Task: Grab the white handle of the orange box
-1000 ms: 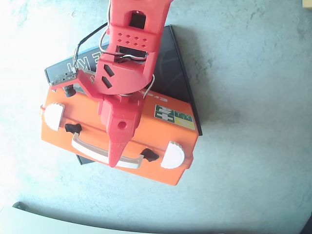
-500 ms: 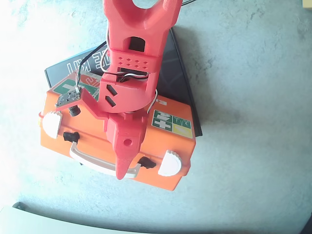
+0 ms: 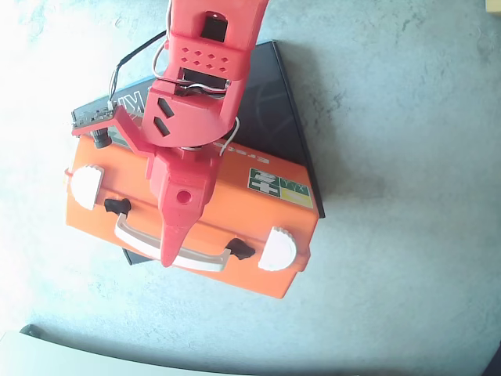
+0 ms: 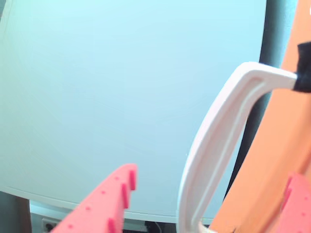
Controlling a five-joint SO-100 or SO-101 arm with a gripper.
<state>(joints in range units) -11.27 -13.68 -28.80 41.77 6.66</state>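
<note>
The orange box [image 3: 235,227] lies flat in the overhead view, with the white handle [image 3: 200,260] along its lower side between two black mounts. My red gripper [image 3: 167,254] points down over the left half of the handle, its tip covering part of the bar. The wrist view shows the handle [image 4: 218,136] running between a red finger [image 4: 109,204] at lower left and a second red finger at the lower right edge. There is a clear gap from the left finger to the bar, so the gripper [image 4: 211,177] is open around it. The box's orange wall [image 4: 272,160] fills the right side.
A flat black box [image 3: 270,110] lies under the orange one and sticks out at the top right. Two round white latches [image 3: 84,184] [image 3: 278,249] flank the handle. Grey tabletop [image 3: 407,235] surrounds the boxes. A pale edge [image 3: 78,362] crosses the bottom left.
Half a second ago the orange box sat shifted lower and tilted in the overhead view; it is back where it was a second ago. The gripper tip has moved left along the handle.
</note>
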